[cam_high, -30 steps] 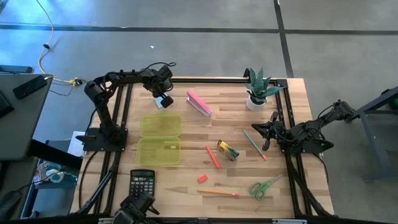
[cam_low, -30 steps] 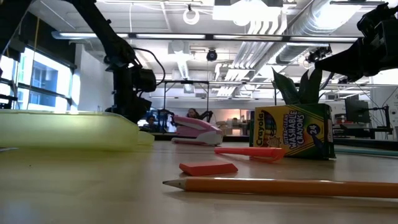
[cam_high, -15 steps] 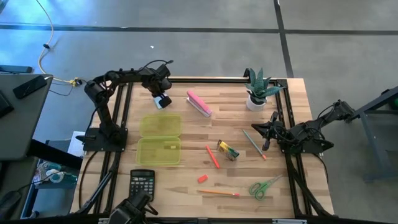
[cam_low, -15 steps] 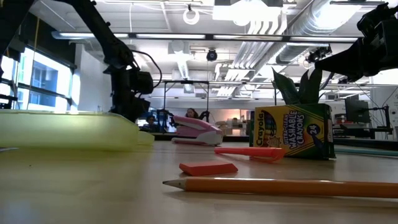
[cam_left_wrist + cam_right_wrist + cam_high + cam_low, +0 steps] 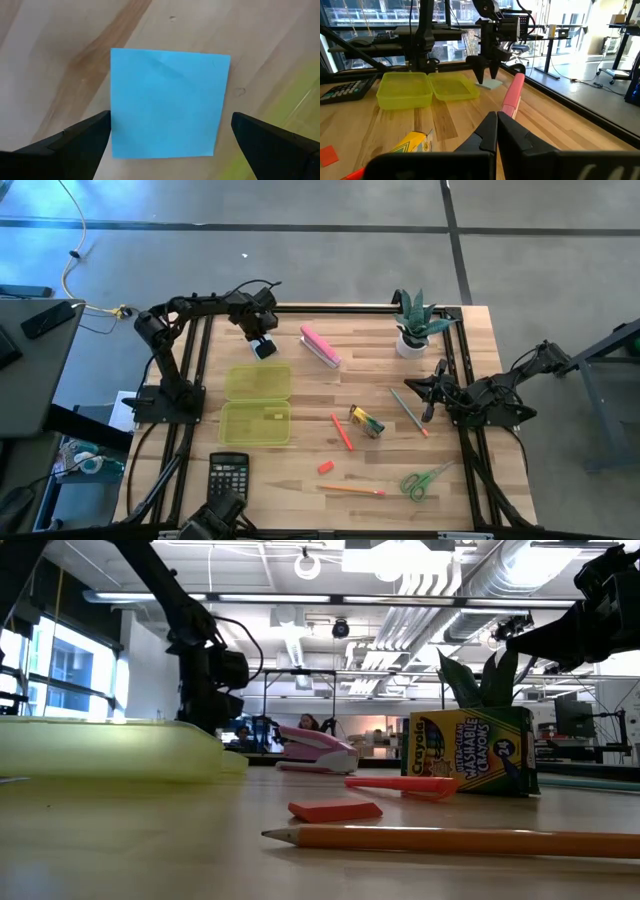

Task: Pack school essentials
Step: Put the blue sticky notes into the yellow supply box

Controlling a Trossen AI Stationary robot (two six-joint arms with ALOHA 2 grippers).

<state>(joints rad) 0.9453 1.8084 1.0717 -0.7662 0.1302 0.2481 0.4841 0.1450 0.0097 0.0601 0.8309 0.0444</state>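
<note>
The light-blue note pad (image 5: 167,95) lies flat on the wood at the far left, just beyond the open yellow-green case (image 5: 258,402). My left gripper (image 5: 171,116) points straight down over the pad, open, one finger beside each of two opposite edges; it also shows in the high view (image 5: 262,340). The marker (image 5: 342,431), crayon box (image 5: 367,421), eraser (image 5: 326,467), orange pencil (image 5: 352,490), a grey pencil (image 5: 408,410) and the scissors (image 5: 425,480) lie flat on the table's right half. My right gripper (image 5: 496,125) is shut and level at the right edge.
A pink stapler (image 5: 320,347) lies to the right of the note pad. A potted plant (image 5: 415,325) stands at the far right, and a black calculator (image 5: 229,475) lies near the front left. Bare wood separates the case from the marker.
My left gripper has turned a little about its own axis above the note pad, staying open over the same spot. The pad has not moved.
</note>
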